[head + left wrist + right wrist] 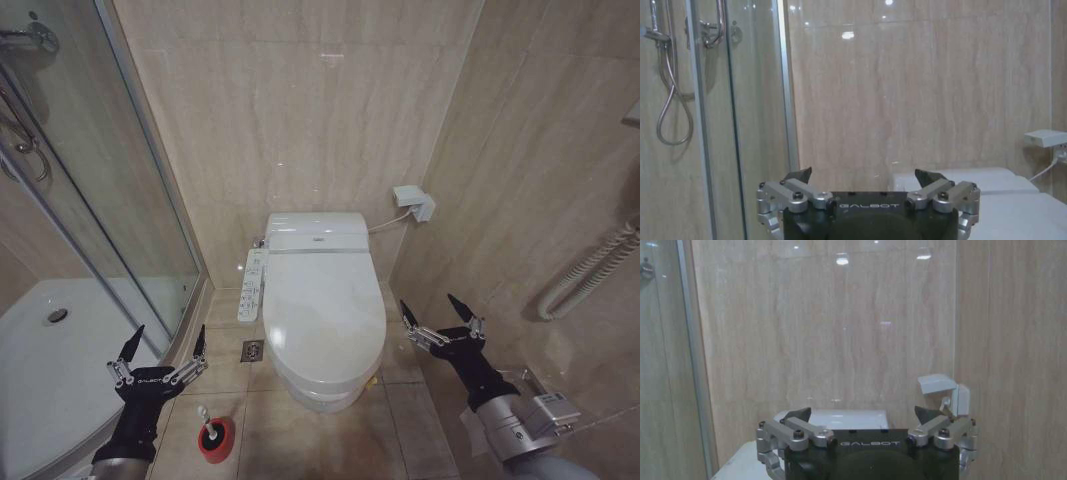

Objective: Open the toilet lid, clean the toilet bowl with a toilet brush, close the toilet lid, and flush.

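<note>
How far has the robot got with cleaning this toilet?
Nothing looks done. The toilet lid lies shut over the toilet bowl, and the toilet brush stands in its red holder on the floor. The left gripper and right gripper hang open and empty, one on each side of the toilet. Opening, scrubbing, closing and flushing are all left.

black galbot-marked grippers (162, 346), silver screwed knuckles, pointed black fingertips

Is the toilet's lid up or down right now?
Down. The toilet lid lies flat over the toilet bowl, its smooth white top hiding the seat and the inside.
</note>
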